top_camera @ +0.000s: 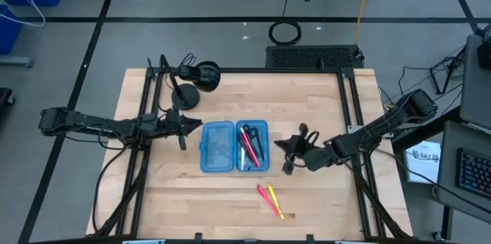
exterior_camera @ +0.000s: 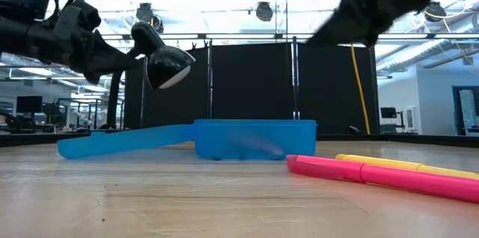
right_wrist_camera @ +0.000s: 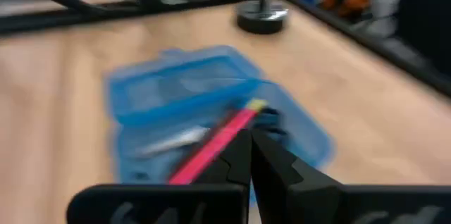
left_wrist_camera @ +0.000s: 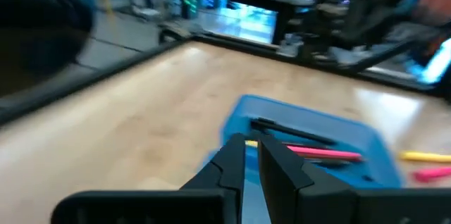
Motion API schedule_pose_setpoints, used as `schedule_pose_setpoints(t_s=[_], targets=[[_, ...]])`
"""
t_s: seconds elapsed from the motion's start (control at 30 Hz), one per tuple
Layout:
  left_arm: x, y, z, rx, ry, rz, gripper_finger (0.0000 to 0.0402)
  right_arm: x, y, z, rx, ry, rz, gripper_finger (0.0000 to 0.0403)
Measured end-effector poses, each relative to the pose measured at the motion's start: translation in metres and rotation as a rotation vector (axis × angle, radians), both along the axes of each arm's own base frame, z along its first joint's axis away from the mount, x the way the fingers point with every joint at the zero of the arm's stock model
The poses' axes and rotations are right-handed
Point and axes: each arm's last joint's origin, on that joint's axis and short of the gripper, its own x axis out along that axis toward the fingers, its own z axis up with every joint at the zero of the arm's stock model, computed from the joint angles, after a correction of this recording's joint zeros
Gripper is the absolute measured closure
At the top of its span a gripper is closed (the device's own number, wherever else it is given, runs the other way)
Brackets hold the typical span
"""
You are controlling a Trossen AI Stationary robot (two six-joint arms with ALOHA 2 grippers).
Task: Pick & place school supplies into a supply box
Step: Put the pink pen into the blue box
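The supply box (top_camera: 233,146), translucent blue, lies open at the table's middle. Its flat left half (top_camera: 217,148) holds nothing. The right half (top_camera: 253,146) holds a pink pen (right_wrist_camera: 215,143) and black supplies (left_wrist_camera: 292,131). A pink marker (exterior_camera: 382,175) and a yellow one (exterior_camera: 408,166) lie on the wood nearer the front edge (top_camera: 270,199). My right gripper (top_camera: 288,152) hovers just right of the box, shut, with nothing between its fingers (right_wrist_camera: 250,155). My left gripper (top_camera: 195,126) waits above the table left of the box, its fingers (left_wrist_camera: 251,164) nearly together and holding nothing.
A black desk lamp (top_camera: 193,81) stands on its round base at the far left of the table, behind my left gripper. Black frame rails (top_camera: 354,113) run along the table's left, right and far sides. Bare wood lies at the near left (top_camera: 176,206).
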Motion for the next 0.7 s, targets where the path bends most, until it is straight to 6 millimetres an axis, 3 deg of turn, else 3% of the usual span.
schedule_pose_setpoints(t_s=[0.17,0.37,0.5,0.7], targets=[[0.001,-0.011,-0.001,-0.199,-0.021,-0.147,0.036,-0.019,-0.016,-0.02,-0.047,0.005,-0.05,0.0403],[0.014,-0.05,0.007,-0.245,0.059,-0.193,0.0369,-0.045,-0.022,-0.041,-0.169,-0.004,0.134,0.0403],[0.036,-0.088,0.026,-0.132,0.099,-0.16,0.0396,-0.063,-0.026,-0.04,-0.184,-0.134,0.318,0.0403],[0.089,-0.136,0.038,-0.008,0.168,-0.117,0.0398,-0.086,-0.036,-0.03,-0.195,-0.165,0.343,0.0403]])
